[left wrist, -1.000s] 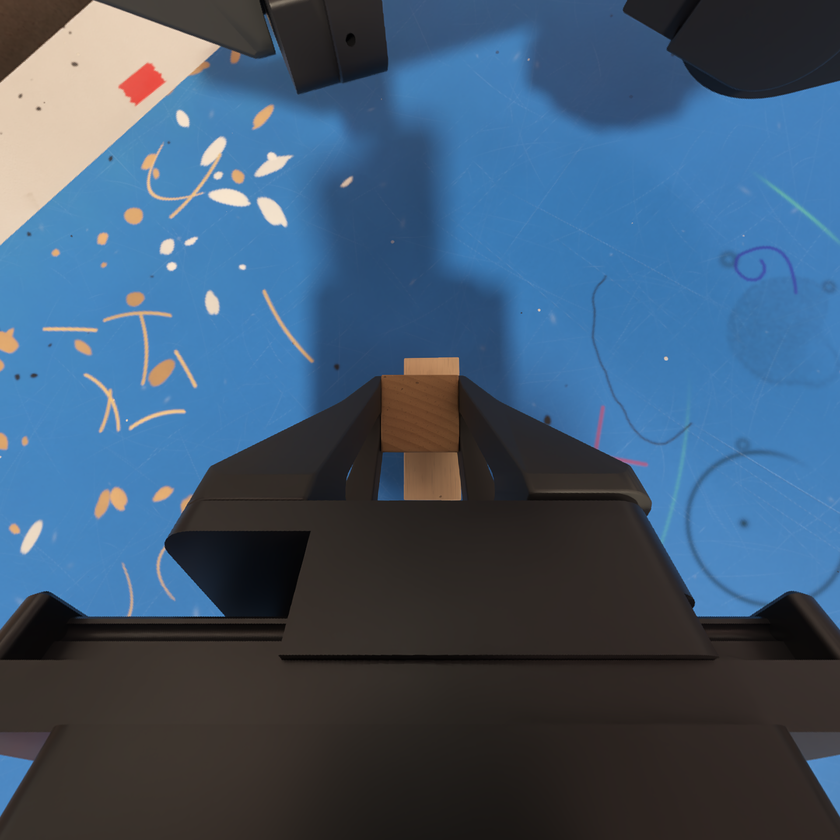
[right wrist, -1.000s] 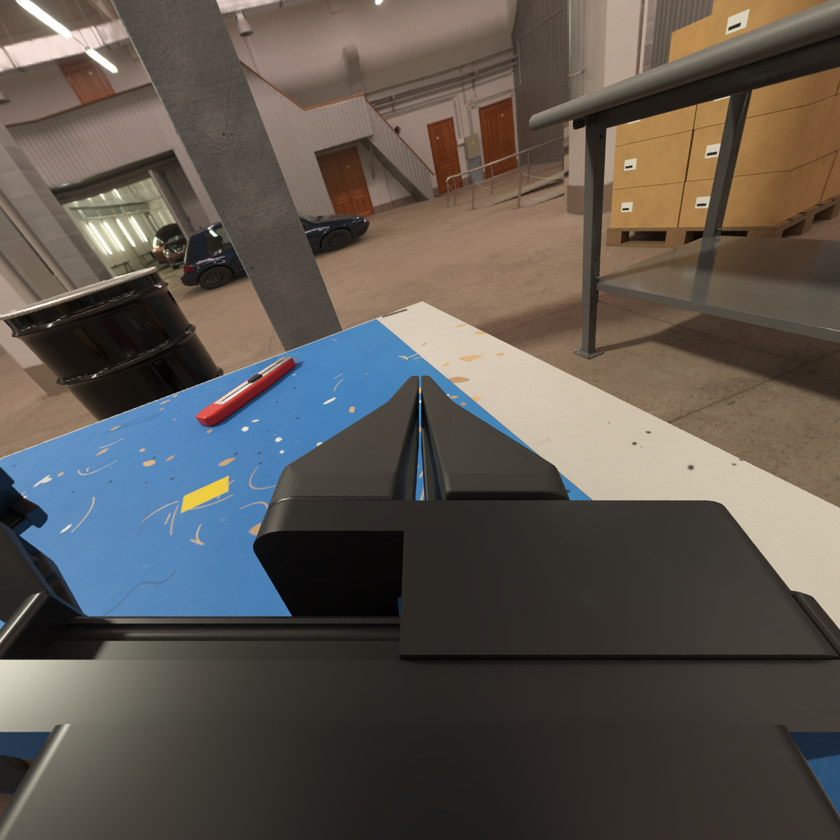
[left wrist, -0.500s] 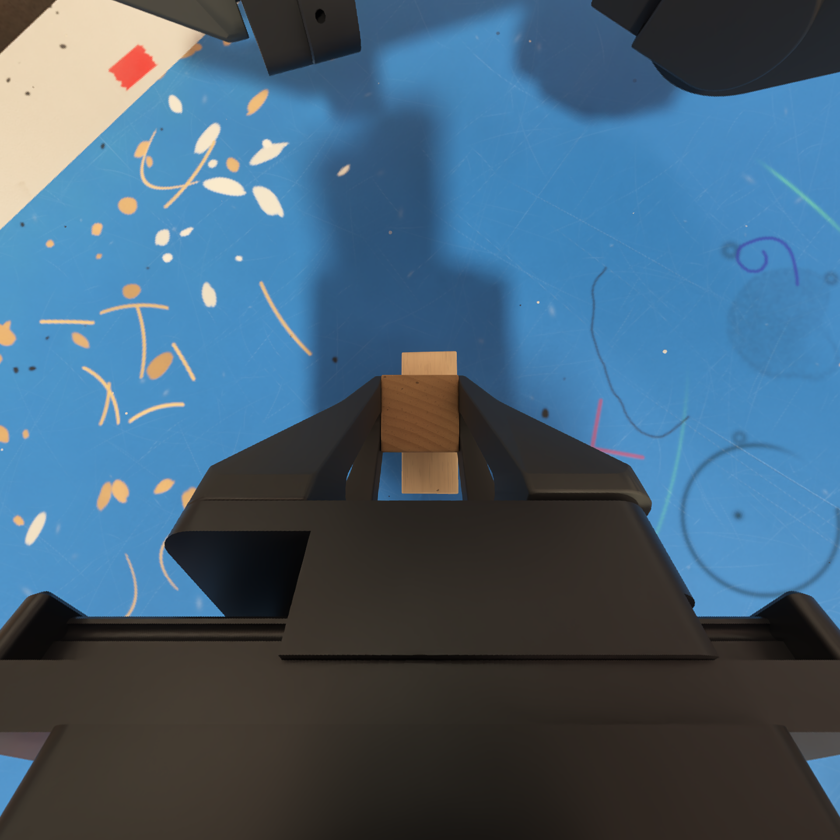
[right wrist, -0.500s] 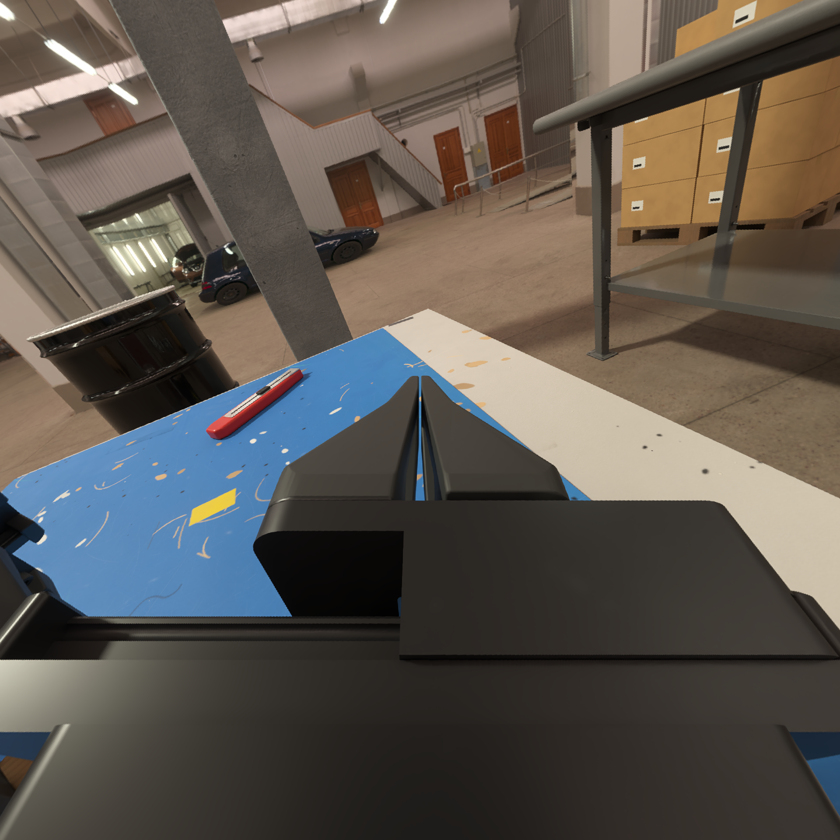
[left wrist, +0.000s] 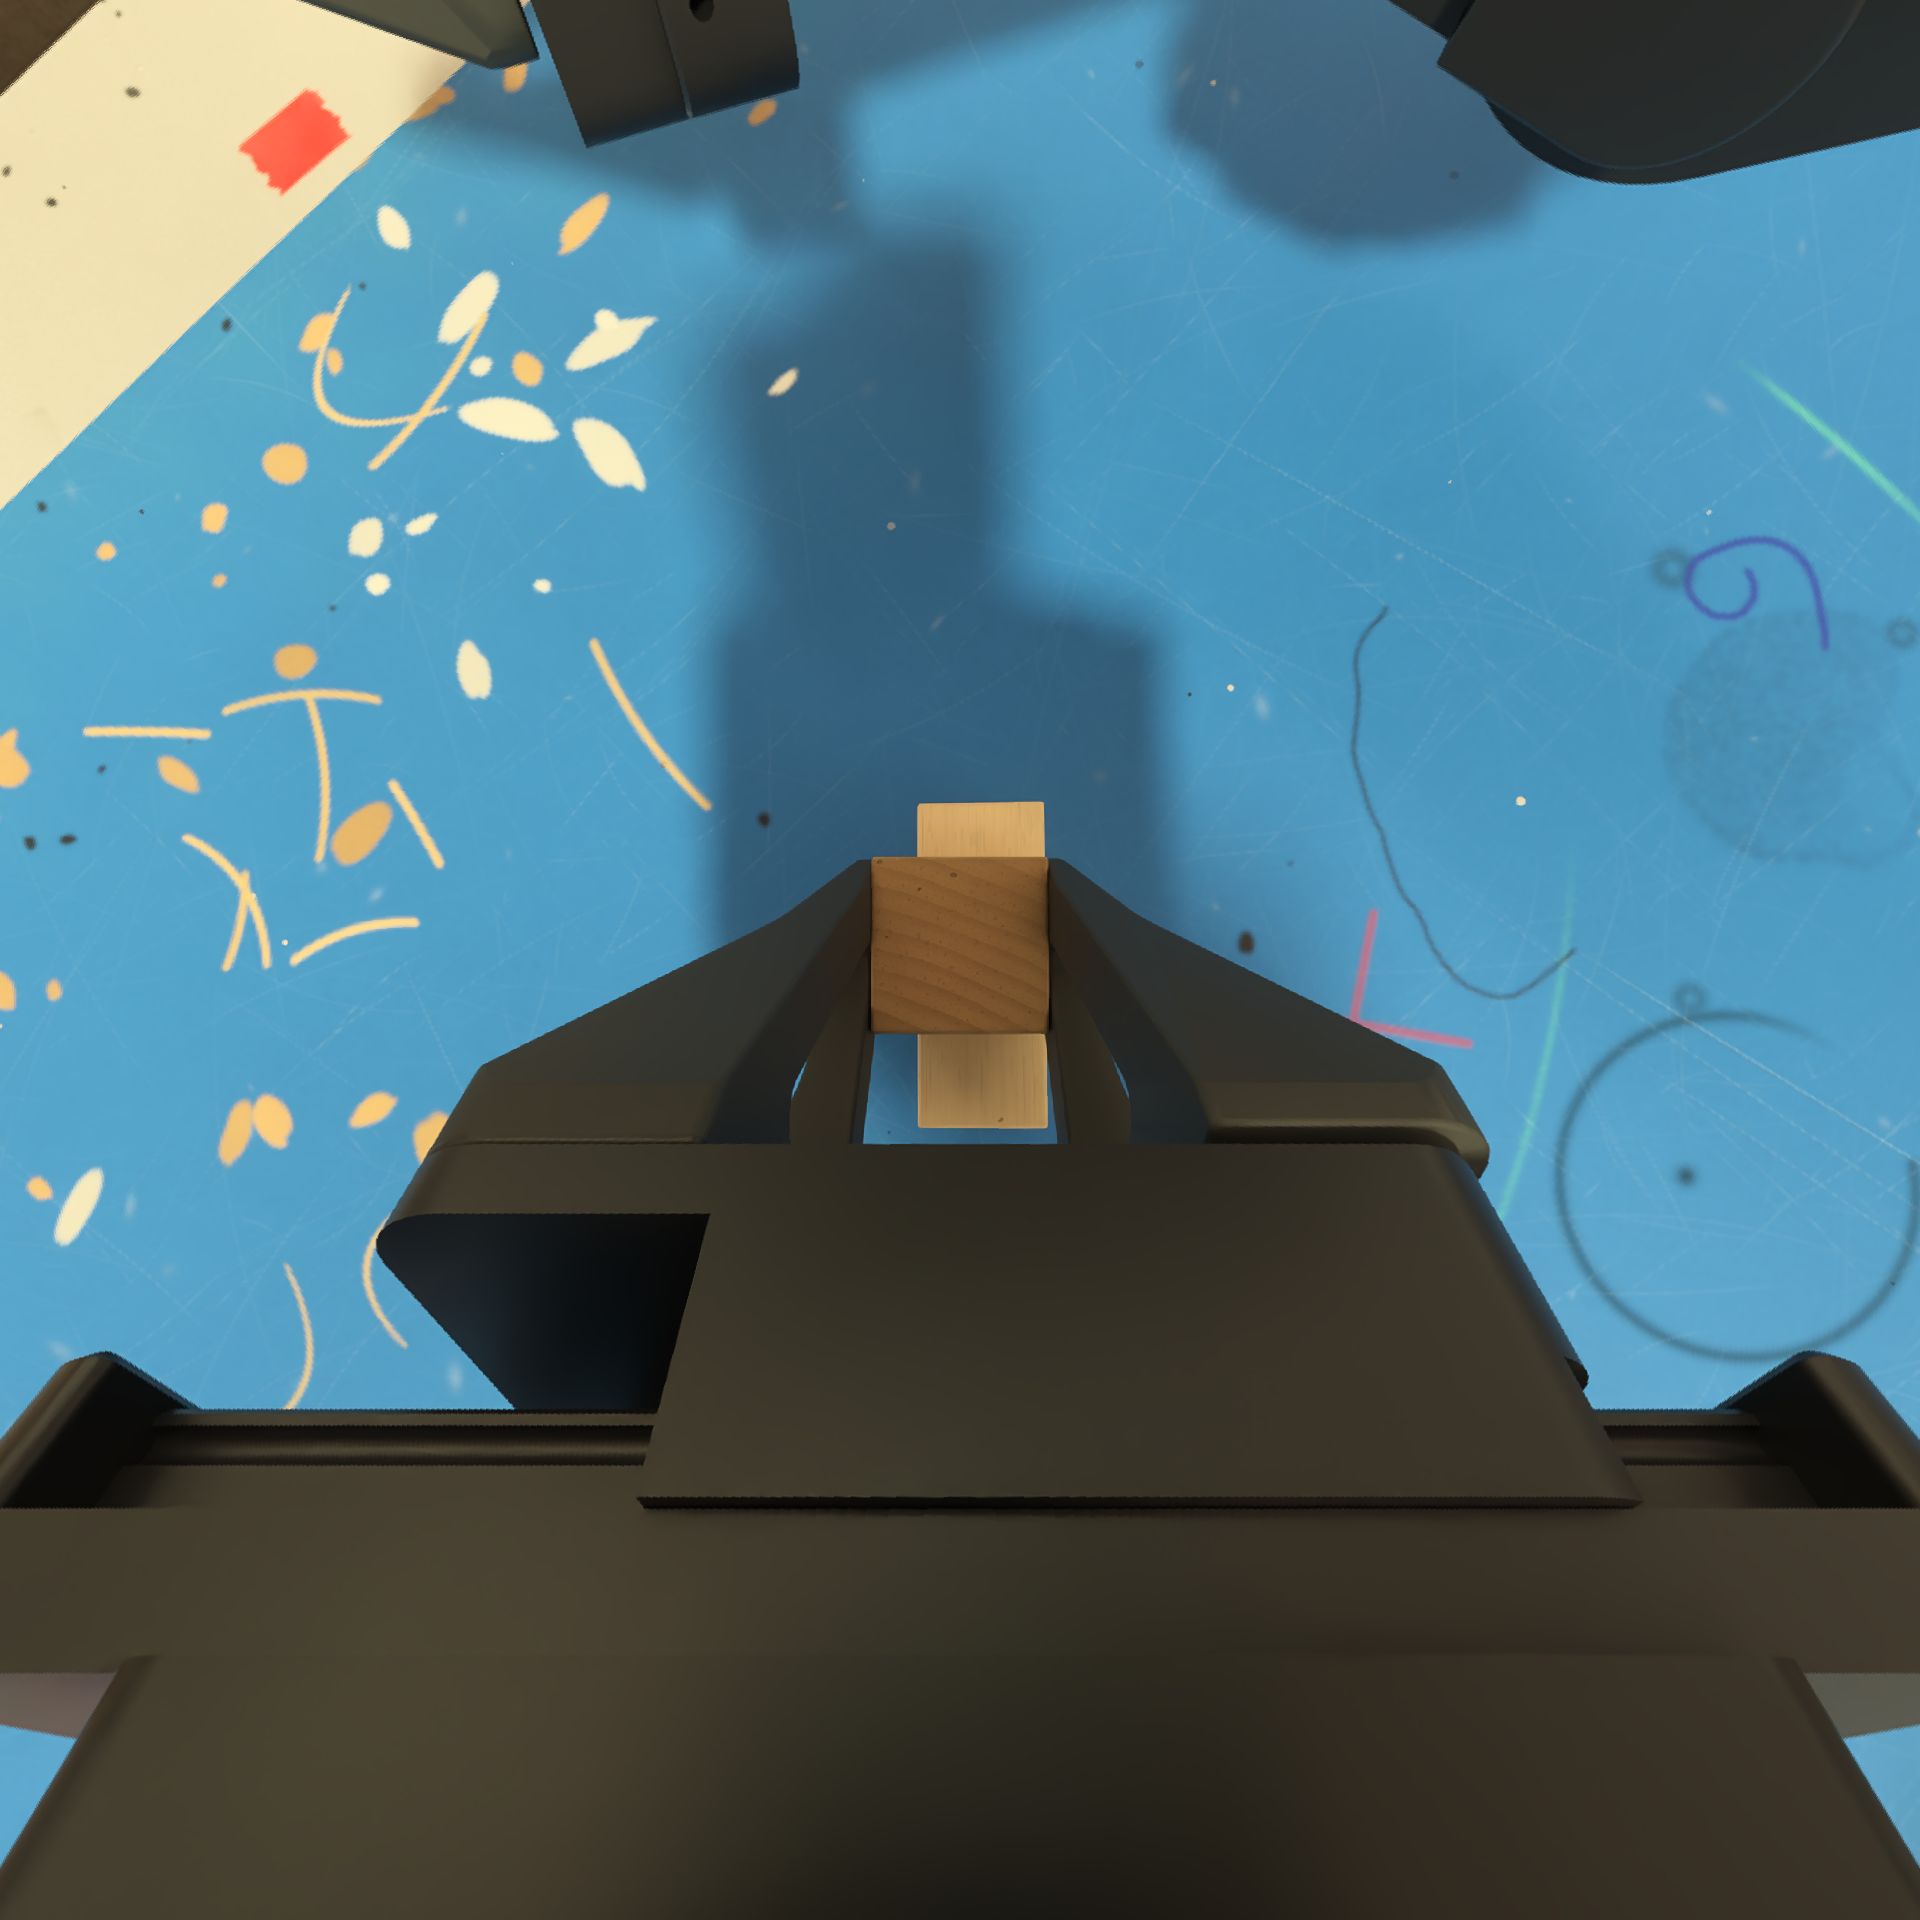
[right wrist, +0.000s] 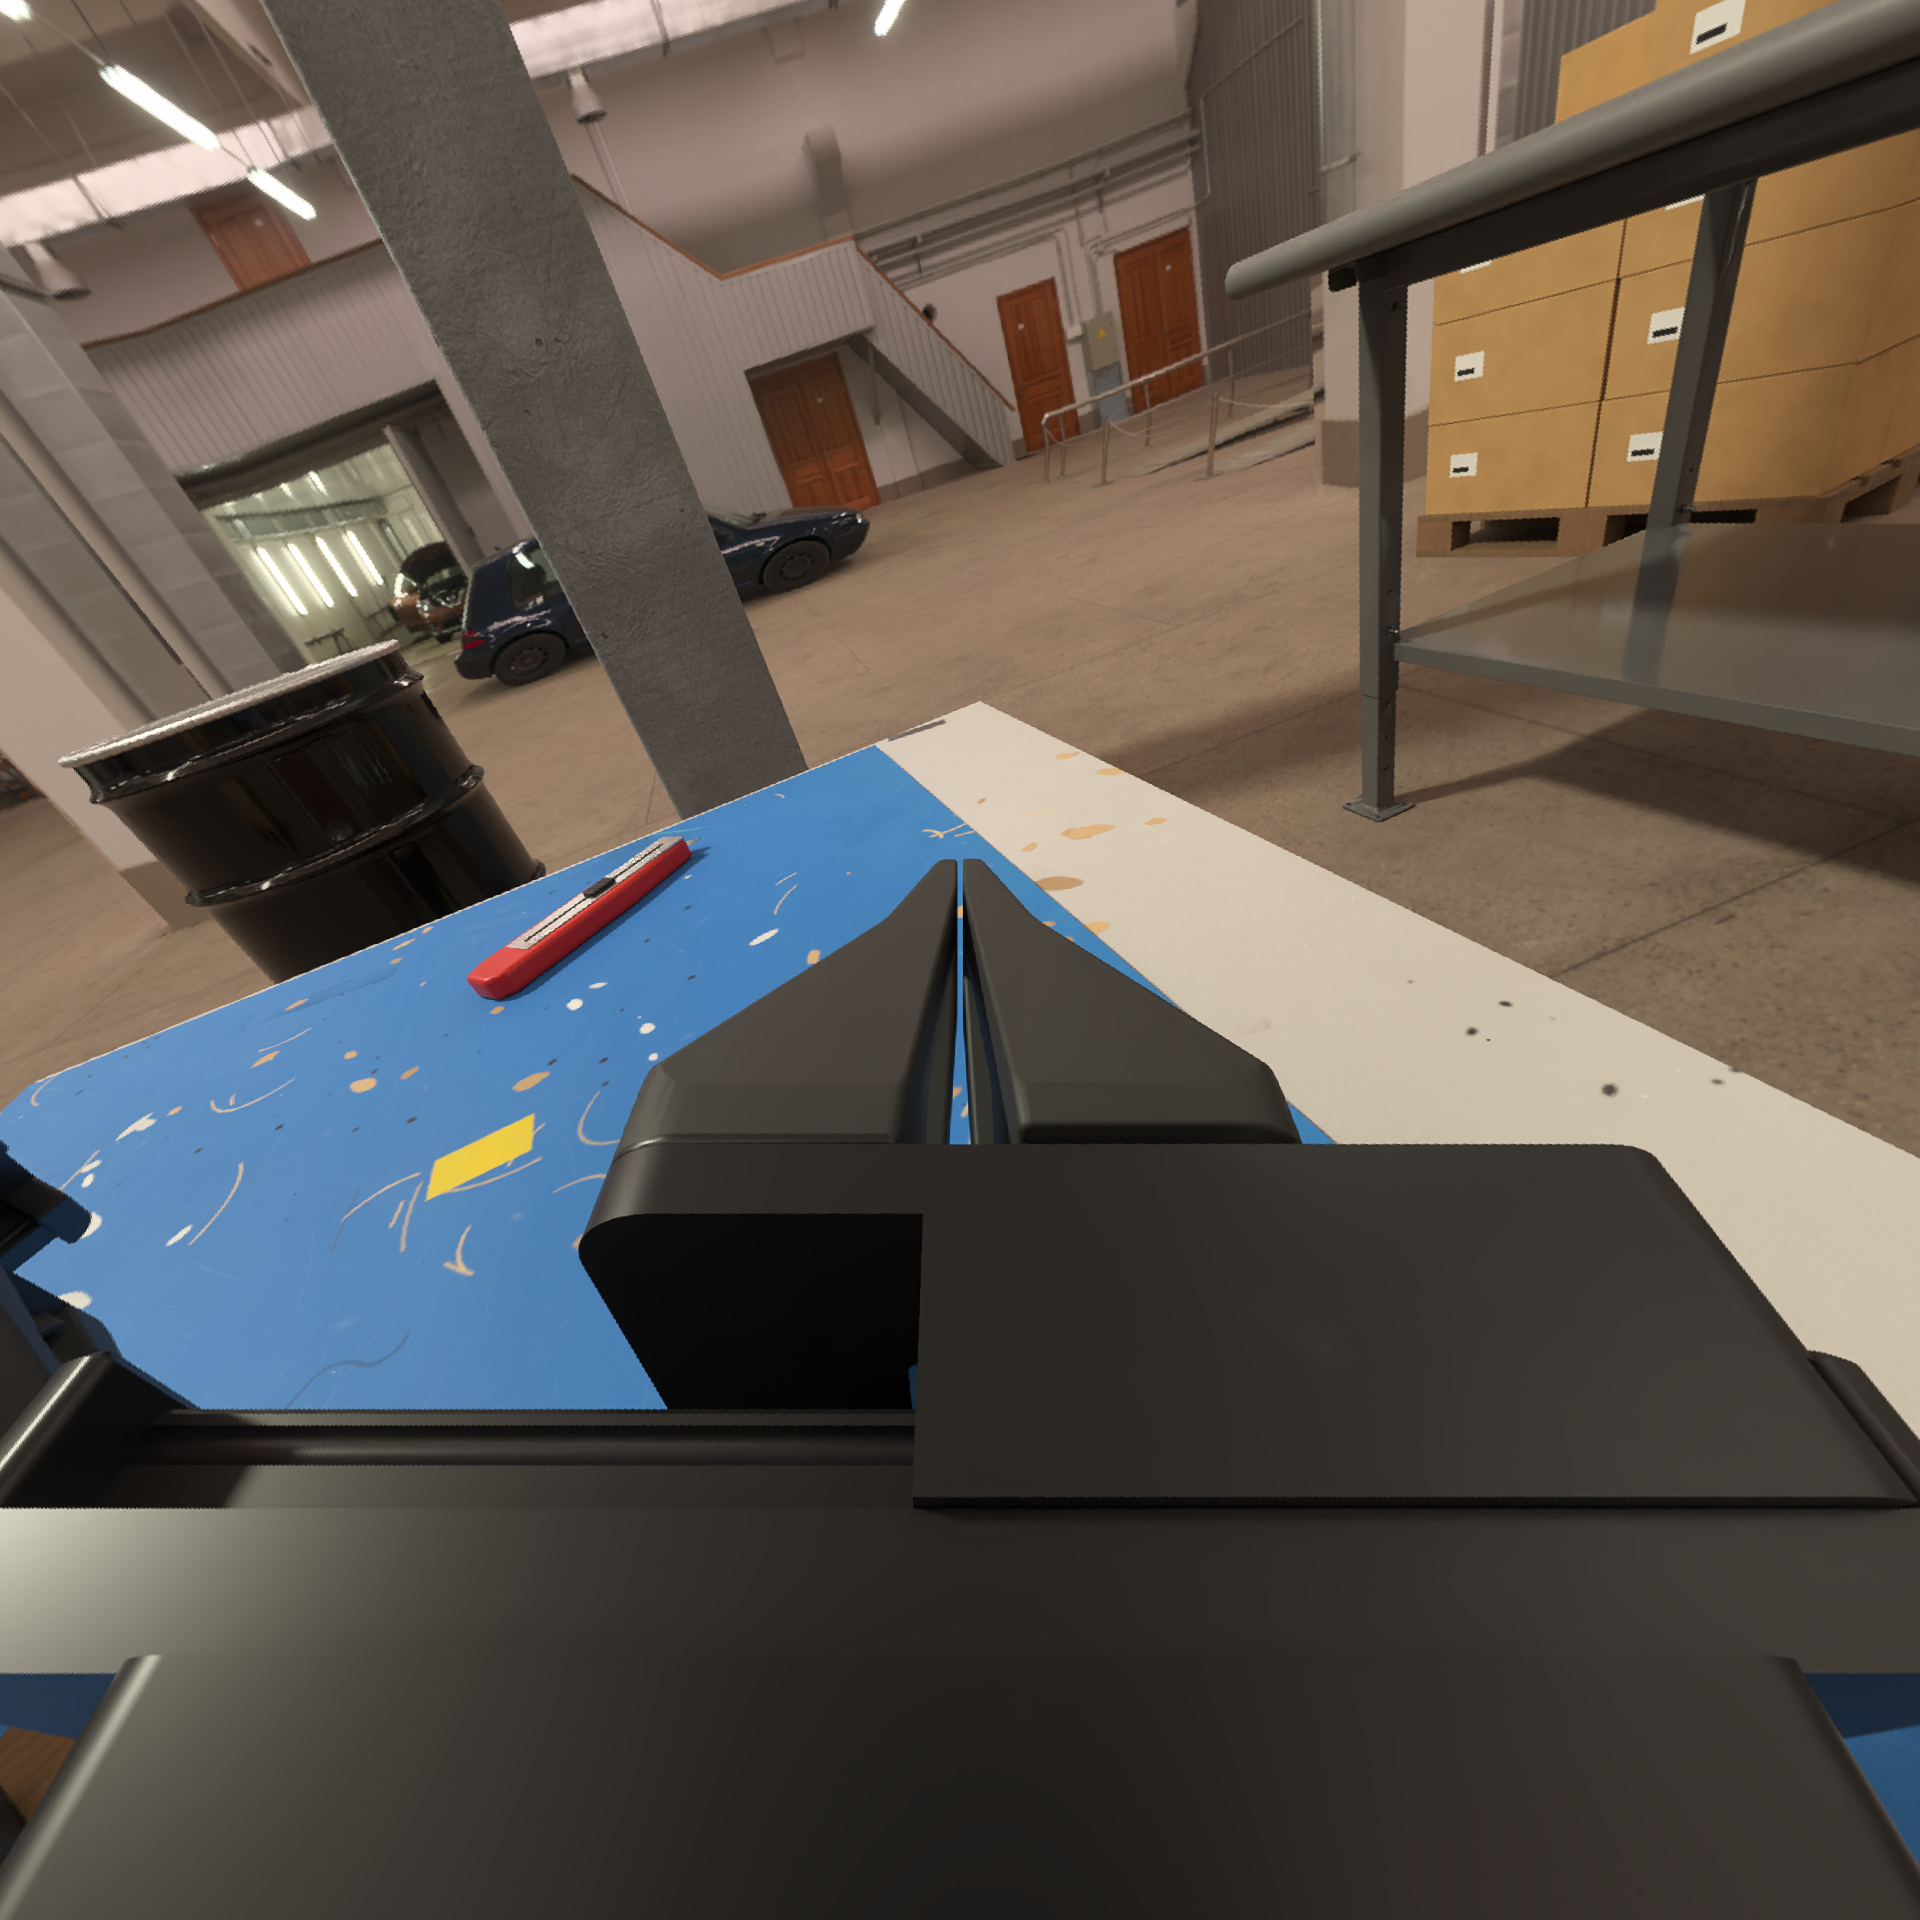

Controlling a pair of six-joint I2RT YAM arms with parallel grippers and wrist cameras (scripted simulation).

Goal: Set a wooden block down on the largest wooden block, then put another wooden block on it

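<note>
A: Centre frame, left wrist view, item one?
B: Left gripper (left wrist: 958,945), pointed straight down at the blue mat (left wrist: 1195,436); fingers clamped on a darker wooden block (left wrist: 958,943).

A: Below it?
B: Paler wooden block (left wrist: 981,1081) lying on the mat, showing above and below the held block; whether they touch, cannot tell.

A: Right wrist view?
B: Right gripper (right wrist: 958,883), aimed forward and slightly down over the mat; fingers pressed together, holding nothing. Red utility knife (right wrist: 580,918) upper left of the fingertips; yellow patch (right wrist: 481,1153) at left.
</note>
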